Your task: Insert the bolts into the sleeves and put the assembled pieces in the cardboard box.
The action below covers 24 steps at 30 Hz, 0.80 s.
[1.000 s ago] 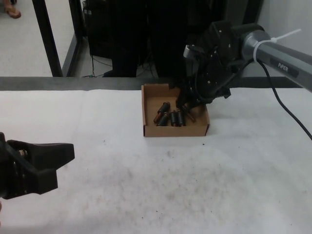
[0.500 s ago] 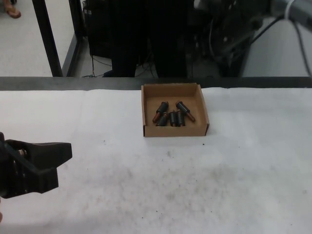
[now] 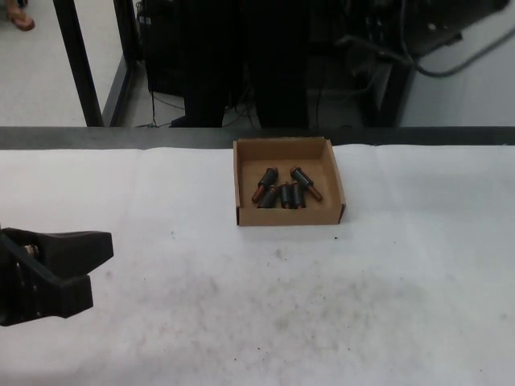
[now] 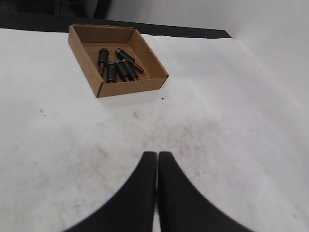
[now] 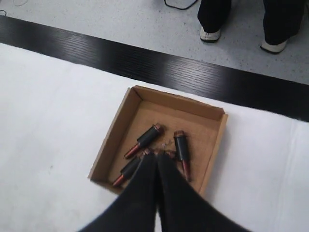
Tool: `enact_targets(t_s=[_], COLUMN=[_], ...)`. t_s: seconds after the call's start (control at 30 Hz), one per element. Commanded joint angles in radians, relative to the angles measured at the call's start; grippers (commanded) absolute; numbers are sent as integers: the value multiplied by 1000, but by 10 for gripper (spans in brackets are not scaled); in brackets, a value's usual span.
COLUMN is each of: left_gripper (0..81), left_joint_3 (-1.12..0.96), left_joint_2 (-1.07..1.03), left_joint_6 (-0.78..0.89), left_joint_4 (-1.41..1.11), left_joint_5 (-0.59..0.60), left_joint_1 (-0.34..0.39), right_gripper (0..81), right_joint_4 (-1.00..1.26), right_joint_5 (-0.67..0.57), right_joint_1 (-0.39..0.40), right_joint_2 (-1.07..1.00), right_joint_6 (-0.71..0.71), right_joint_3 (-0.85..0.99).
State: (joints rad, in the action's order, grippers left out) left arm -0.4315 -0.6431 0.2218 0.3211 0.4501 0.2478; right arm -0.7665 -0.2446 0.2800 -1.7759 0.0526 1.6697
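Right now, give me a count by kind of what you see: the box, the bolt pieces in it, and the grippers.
Cardboard box: 1
Bolt-and-sleeve pieces lying in the box: 5
Grippers: 2, the left gripper and the right gripper, both shut
Total: 8

From the right wrist, my right gripper (image 5: 155, 155), fingers closed, covers part of the cardboard box (image 5: 110, 145) and some bolt pieces (image 5: 147, 137), so I can't count them there. From above they're too small to tell bolt from sleeve. My left gripper (image 3: 100, 249) runs off that picture's edge.
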Motion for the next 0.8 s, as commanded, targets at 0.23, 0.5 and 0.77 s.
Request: enact_targets(t_s=[0.23,0.5,0.77], left_gripper=[8,8,8], left_joint_3=[-1,-1,-1], left_joint_2=[13,59,192], left_joint_6=[-5,-3,-25], left_joint_4=[-4,-4,93], left_joint_5=[-8,8,-58], left_joint_1=[1,1,1], right_gripper=[2,2,2], right_joint_4=[371,450,543], right_joint_5=[3,84,107], right_joint_1=[-6,-6,-1], right_joint_2=[473,799,1132], right_joint_6=[102,90,98], right_joint_3=[-574,-836,-1087])
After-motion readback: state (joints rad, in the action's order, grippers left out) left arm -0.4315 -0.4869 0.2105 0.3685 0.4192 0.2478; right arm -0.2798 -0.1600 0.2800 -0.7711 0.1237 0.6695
